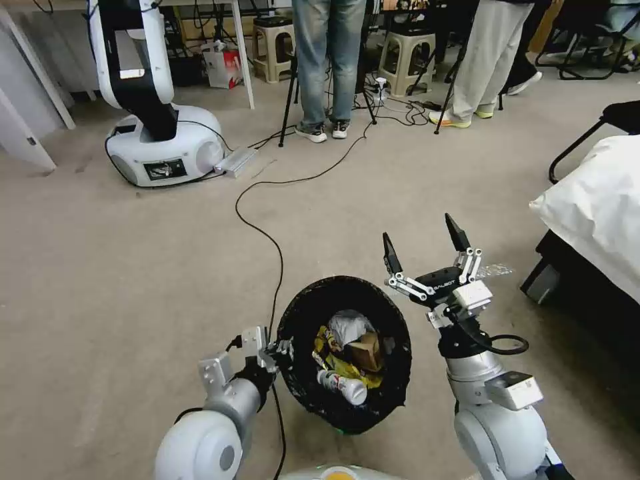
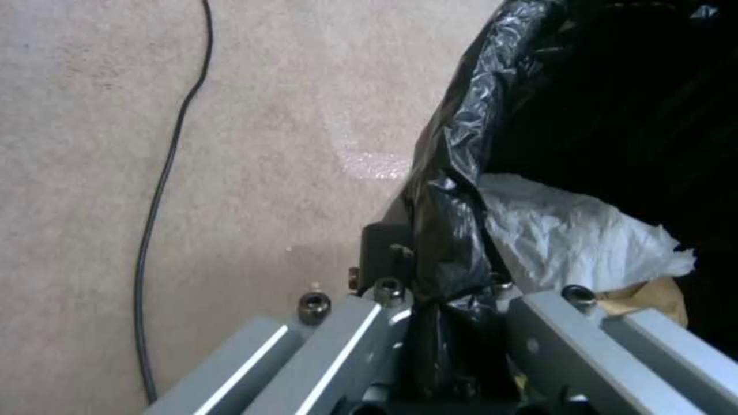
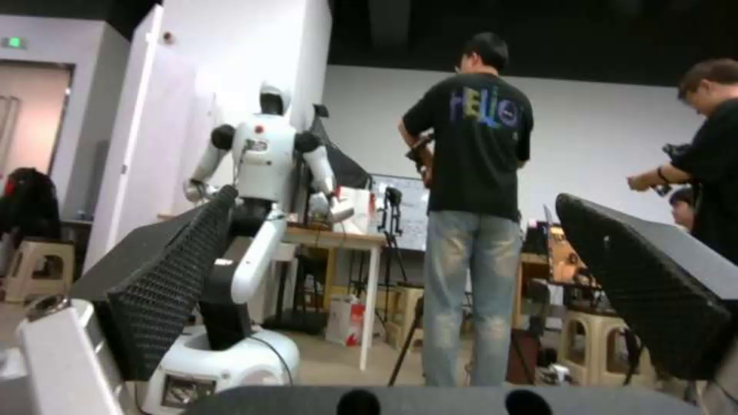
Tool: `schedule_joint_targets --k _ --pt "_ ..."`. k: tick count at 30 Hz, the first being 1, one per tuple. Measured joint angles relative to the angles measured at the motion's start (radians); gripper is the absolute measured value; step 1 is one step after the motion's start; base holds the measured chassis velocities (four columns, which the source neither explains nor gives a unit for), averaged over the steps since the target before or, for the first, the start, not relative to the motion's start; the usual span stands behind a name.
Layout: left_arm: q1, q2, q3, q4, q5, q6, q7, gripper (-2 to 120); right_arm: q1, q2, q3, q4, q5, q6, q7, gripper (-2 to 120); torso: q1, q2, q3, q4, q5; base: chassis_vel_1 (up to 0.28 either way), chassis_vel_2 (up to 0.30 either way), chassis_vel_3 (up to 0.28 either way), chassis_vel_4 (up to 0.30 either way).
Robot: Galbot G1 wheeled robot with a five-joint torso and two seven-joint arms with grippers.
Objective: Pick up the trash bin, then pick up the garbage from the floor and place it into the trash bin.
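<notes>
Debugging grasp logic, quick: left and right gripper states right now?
Left gripper: shut on the bin at its black-lined rim, bin held tilted.
Right gripper: open, holding nothing, raised beside the bin with fingers pointing up.

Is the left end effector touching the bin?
Touching. In the left wrist view the left end effector is clamped on the bin rim, the black liner pinched between its fingers.
</notes>
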Motion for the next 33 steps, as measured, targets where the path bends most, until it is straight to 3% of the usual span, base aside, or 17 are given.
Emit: schedule_joint_targets --k 20,31,33 --pt "-0.115 -0.011 -0.012 0.154 -0.029 0.0 -0.037 0 -0.003 0.001 0.013 -0.008 0.008 0.031 -0.052 100 0.0 0.0 0.0 0.0 0.0 0.0 0.0 0.0 0.0" --pt "-0.134 -0.018 -0.015 0.185 -0.029 0.0 -0.043 0 0.001 0.004 0.015 -0.022 0.011 0.046 -0.073 100 0.0 0.0 0.0 0.0 0.0 0.0 0.0 0.0 0.0" --pt "-0.14 -0.02 -0.016 0.192 -0.029 0.0 -0.043 7 0.002 0.005 0.012 -0.025 0.011 0.049 -0.077 100 0.0 0.0 0.0 0.0 0.0 0.0 0.0 0.0 0.0"
